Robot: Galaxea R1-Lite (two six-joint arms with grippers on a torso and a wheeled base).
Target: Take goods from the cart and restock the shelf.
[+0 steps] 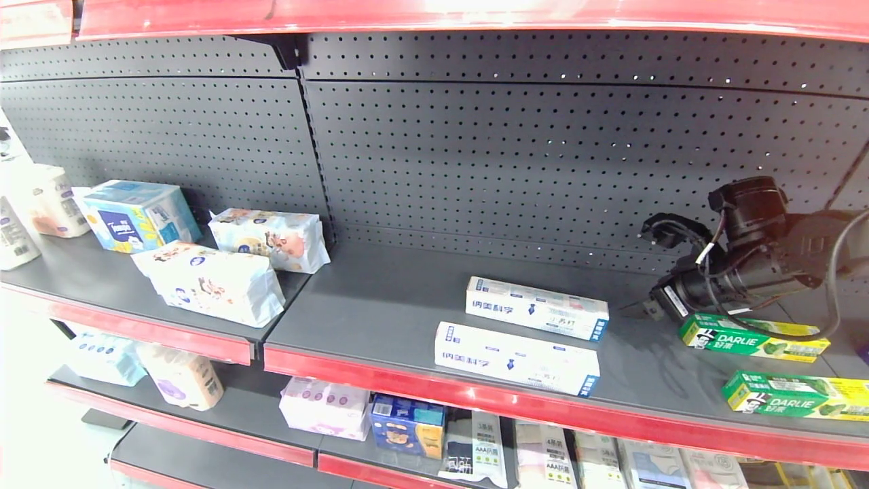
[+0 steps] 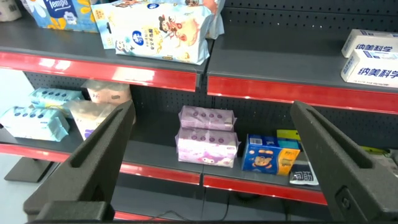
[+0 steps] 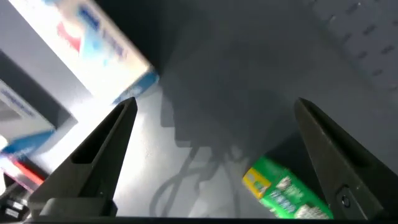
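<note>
Your right hand [image 3: 214, 104]: fingers spread, empty, over matte dark grey metal shelf [image 1: 380, 299], just beside glossy green cardboard toothpaste box [image 3: 285, 190]. Bare shelf between it and long white cardboard boxes [image 1: 536, 307]. Your left hand [image 2: 212, 107]: fingers spread, empty, facing soft purple tissue packs [image 2: 207, 138] lower down.

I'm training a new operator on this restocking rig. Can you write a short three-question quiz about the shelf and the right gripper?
1. How many green boxes lie on the shelf?
2. True or false: the right gripper is shut on a box.
3. On which side of the green boxes do the white boxes lie? A) the robot's left B) the robot's right C) one shelf below

Key:
1. Two.
2. False: it is open and empty.
3. A.
</note>
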